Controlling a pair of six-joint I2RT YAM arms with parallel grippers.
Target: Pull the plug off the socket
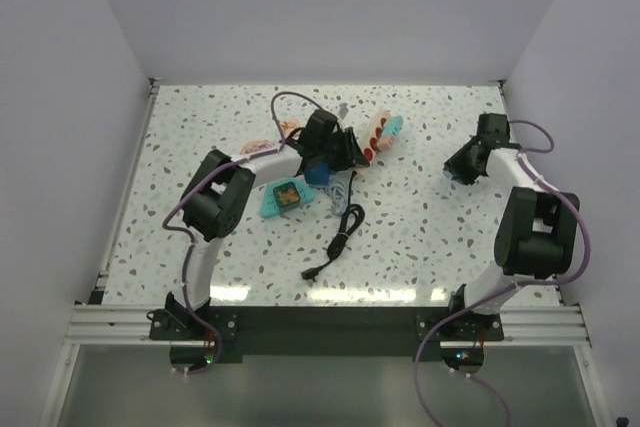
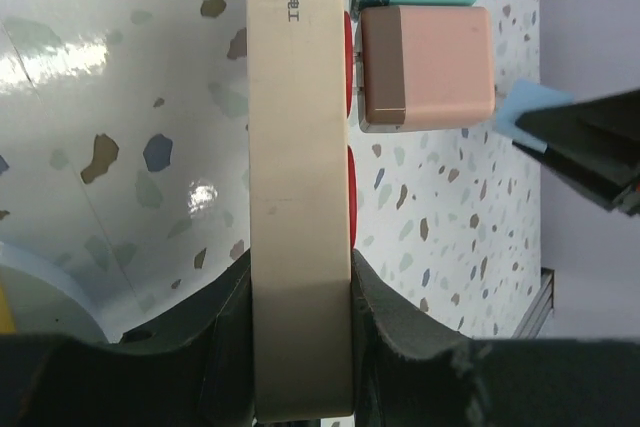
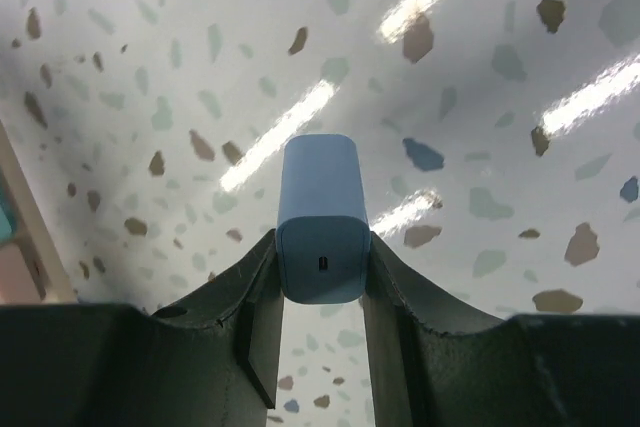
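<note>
In your left wrist view, grey print on the socket, letters "VC" cut by the top edge, then four small Chinese characters, nothing else you can read.

A speckled white table carries a flat teal item with a yellow centre, lying near the middle, slightly left. Plain pale walls stand on three sides.

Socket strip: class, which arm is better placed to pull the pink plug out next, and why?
Right, probably. The left gripper clamps the socket, steadying it; the right gripper holds only a blue plug, releasable before taking the pink plug.
</note>
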